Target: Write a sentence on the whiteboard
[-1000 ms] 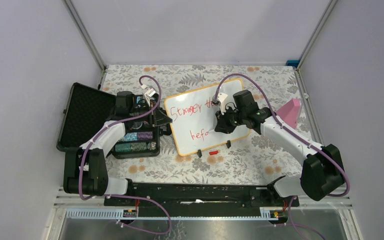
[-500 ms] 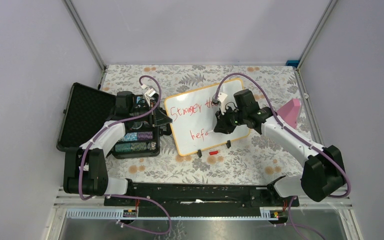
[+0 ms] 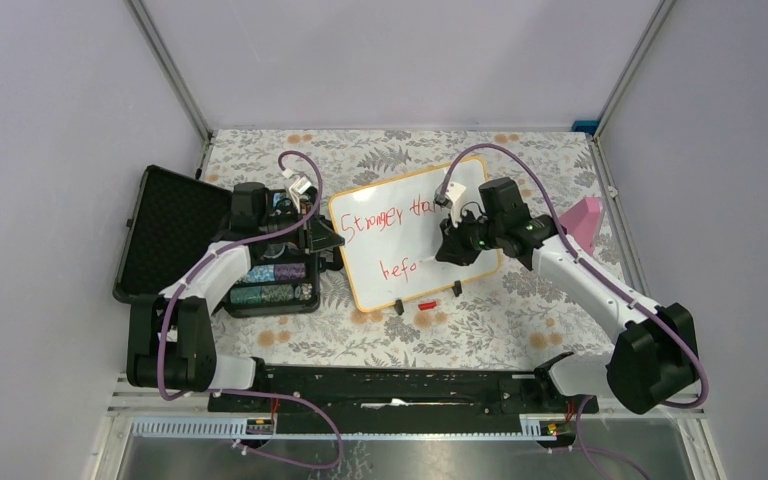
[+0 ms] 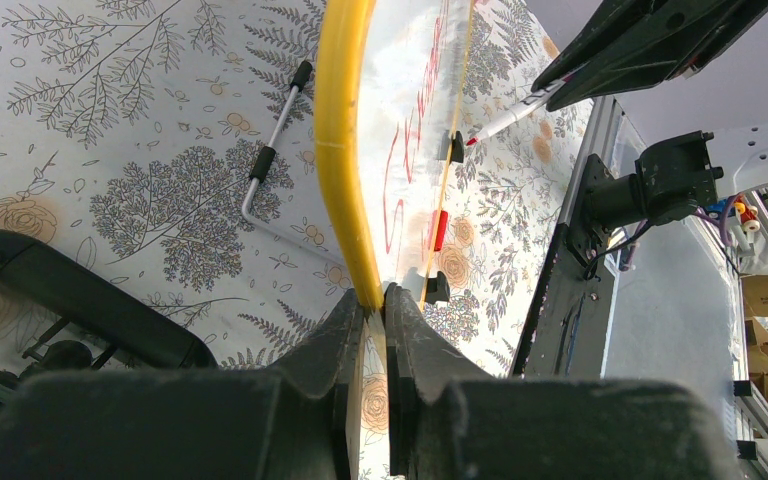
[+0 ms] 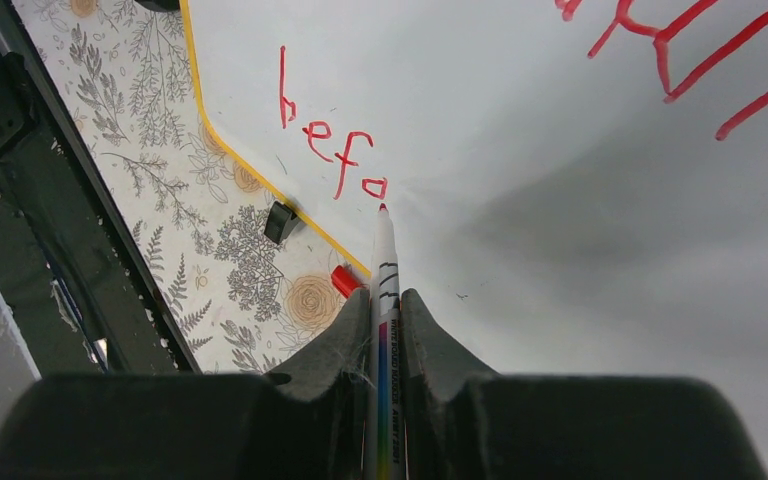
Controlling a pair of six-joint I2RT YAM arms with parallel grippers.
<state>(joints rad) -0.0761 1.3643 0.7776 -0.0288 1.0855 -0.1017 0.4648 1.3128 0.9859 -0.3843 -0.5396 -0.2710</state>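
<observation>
Lettering on the whiteboard (image 3: pixel 385 245) reaches "befo" — unfinished, we judge — with left end effector (image 4: pixel 375 300) clamped on its frame, right end effector (image 5: pixel 385 300) on the marker (image 5: pixel 384 250).

An open black chip case (image 3: pixel 165 240) lies left on the floral tablecloth (image 3: pixel 380 150), a pink object (image 3: pixel 588 222) right.
</observation>
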